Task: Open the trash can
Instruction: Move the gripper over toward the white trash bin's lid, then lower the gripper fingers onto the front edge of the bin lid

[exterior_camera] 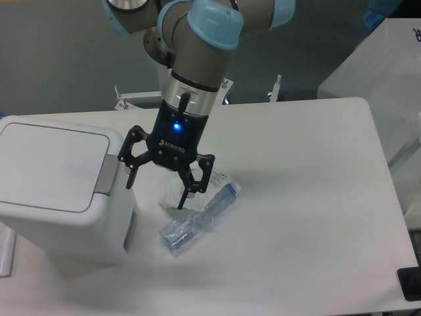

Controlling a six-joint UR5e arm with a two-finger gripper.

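Note:
The trash can (56,191) is a large white boxy bin at the left of the table, its flat lid (49,164) down and a grey push tab (108,173) along its right edge. My gripper (158,187) hangs just right of the bin, open, with nothing between its black fingers. Its left fingertip (129,179) is close beside the grey tab, a little above the bin's right side.
A crushed clear plastic bottle (197,220) lies on the white table (309,197) below and right of the gripper. A crumpled white wrapper (172,194) sits partly behind the fingers. A white covered box (378,72) stands at the far right.

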